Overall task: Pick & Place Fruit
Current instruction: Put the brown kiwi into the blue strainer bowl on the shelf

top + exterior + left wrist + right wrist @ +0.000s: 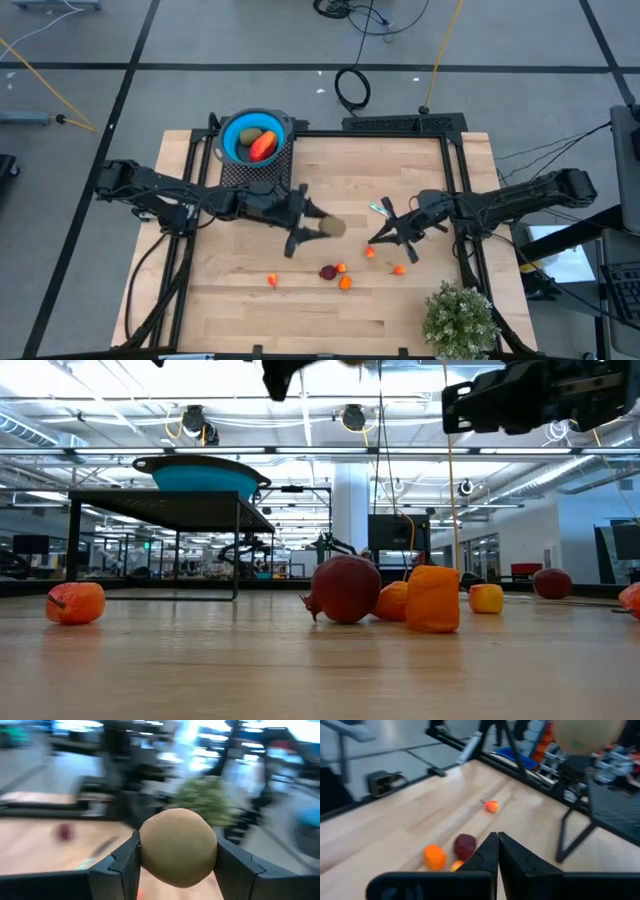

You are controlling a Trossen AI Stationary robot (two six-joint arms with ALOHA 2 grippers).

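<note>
The left gripper (318,231) hangs above the middle of the table (420,310), its fingers clamped on a brown oval fruit (178,846). The right gripper (385,233) is just to its right, fingers pressed together and holding nothing. A dark red fruit (328,271) and small orange fruits (345,283) lie on the near part of the table. At the far left, a blue bowl (233,130) on a black stand holds a red-orange fruit (263,146) and a greenish one.

no readable text, labels, brands or numbers anywhere
</note>
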